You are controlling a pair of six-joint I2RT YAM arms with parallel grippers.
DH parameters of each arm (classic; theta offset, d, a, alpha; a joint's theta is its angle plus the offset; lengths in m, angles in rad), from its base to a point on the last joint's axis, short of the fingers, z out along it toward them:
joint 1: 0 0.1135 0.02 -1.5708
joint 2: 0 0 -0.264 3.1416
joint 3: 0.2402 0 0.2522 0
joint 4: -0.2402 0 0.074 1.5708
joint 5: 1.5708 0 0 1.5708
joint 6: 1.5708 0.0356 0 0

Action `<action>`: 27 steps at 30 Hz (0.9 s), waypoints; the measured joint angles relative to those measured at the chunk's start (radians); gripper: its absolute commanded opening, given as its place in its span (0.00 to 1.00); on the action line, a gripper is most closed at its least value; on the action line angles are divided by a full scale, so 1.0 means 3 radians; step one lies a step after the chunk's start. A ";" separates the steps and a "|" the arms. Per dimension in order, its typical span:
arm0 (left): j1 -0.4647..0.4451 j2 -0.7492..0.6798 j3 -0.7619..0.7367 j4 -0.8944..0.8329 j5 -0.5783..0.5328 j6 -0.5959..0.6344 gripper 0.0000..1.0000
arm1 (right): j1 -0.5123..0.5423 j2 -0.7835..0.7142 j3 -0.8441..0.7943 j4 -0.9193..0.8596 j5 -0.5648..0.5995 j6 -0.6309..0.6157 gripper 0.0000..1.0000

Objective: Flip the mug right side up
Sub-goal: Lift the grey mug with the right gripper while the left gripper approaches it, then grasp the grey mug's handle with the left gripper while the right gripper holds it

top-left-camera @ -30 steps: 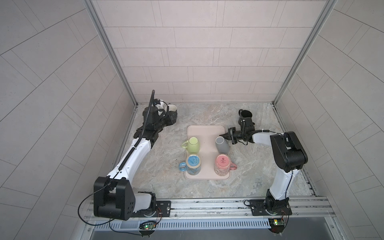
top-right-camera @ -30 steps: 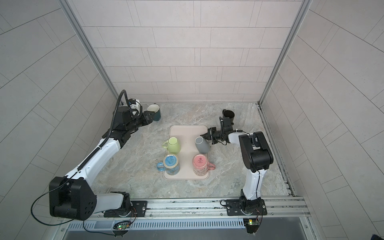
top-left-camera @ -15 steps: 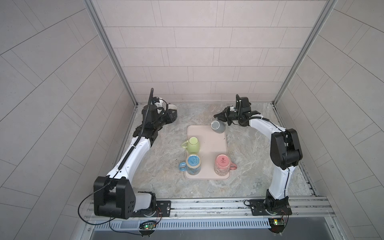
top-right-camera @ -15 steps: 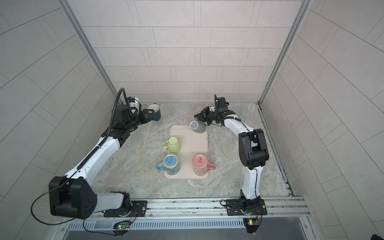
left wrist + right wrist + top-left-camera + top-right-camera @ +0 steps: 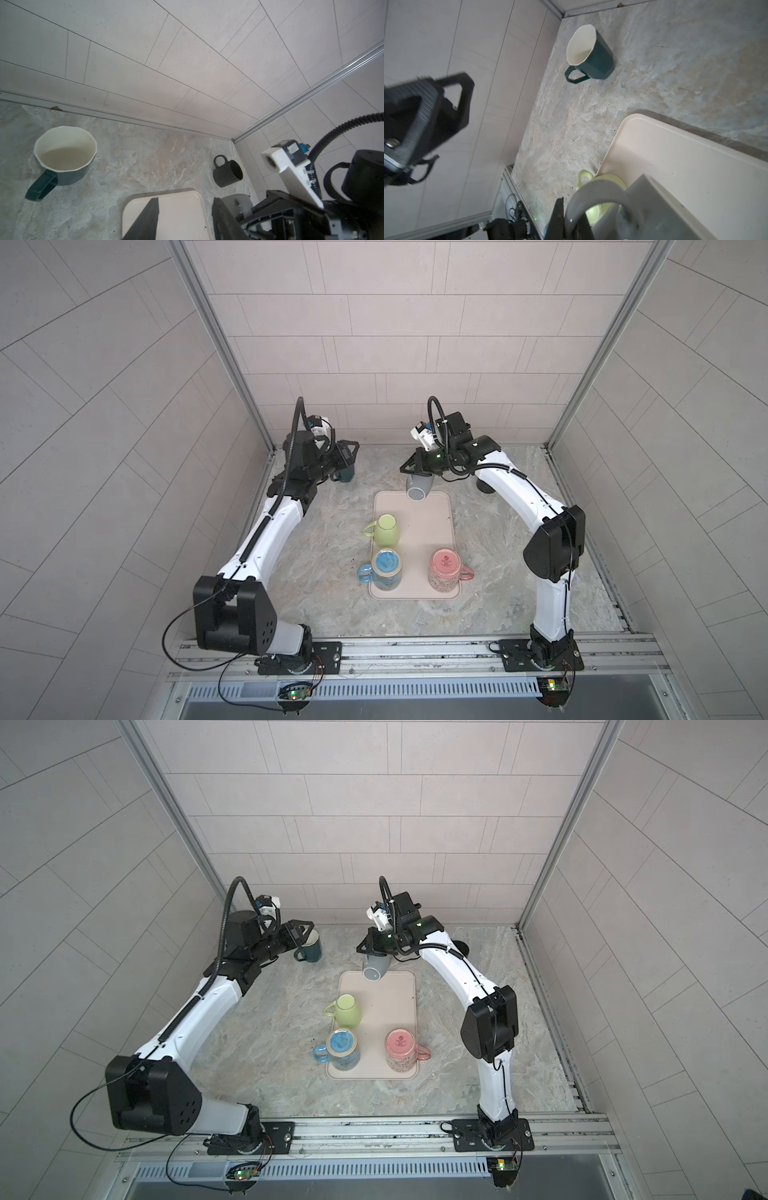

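Hanging from the right end effector [image 5: 417, 470], clenched on its handle, the grey mug [image 5: 419, 489] slants, long axis pointing down towards the pink tray [image 5: 430, 539].

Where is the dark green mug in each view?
Top view: dark green mug back left, off the pink tray.
Top view: same spot.
Left wrist: upright, beside the tray corner.
Right wrist: upright, beyond the tray's edge.
Shared landmark: the tray.

Place: robot test booth dressed as a kitchen counter.
Walls: pale tile panels [image 5: 395, 344] far, left and right, framed by aluminium posts [image 5: 222, 344].
Counter: marble-look top [image 5: 332, 614].
Near edge: metal rail [image 5: 415, 649] holding both arm bases [image 5: 536, 655].
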 measured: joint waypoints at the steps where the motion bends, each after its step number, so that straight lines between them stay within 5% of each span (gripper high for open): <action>1: 0.0000 0.0022 0.0051 -0.0003 0.0051 -0.0024 0.47 | 0.0041 -0.0034 -0.0079 0.0042 0.0036 -0.0109 0.00; 9: -0.0001 0.0125 0.0341 -0.0156 0.0692 -0.0224 0.45 | 0.0308 -0.0727 -0.1049 0.0750 0.0354 -0.0914 0.00; 16: -0.0094 0.0168 0.0504 -0.0580 0.1153 -0.0155 0.48 | 0.0488 -0.1021 -0.1066 0.0956 0.0707 -0.1662 0.00; 27: -0.0298 0.0178 0.0758 -0.1331 0.1270 0.0197 0.49 | 0.0800 -0.0913 -0.0809 0.0652 0.1199 -0.2464 0.00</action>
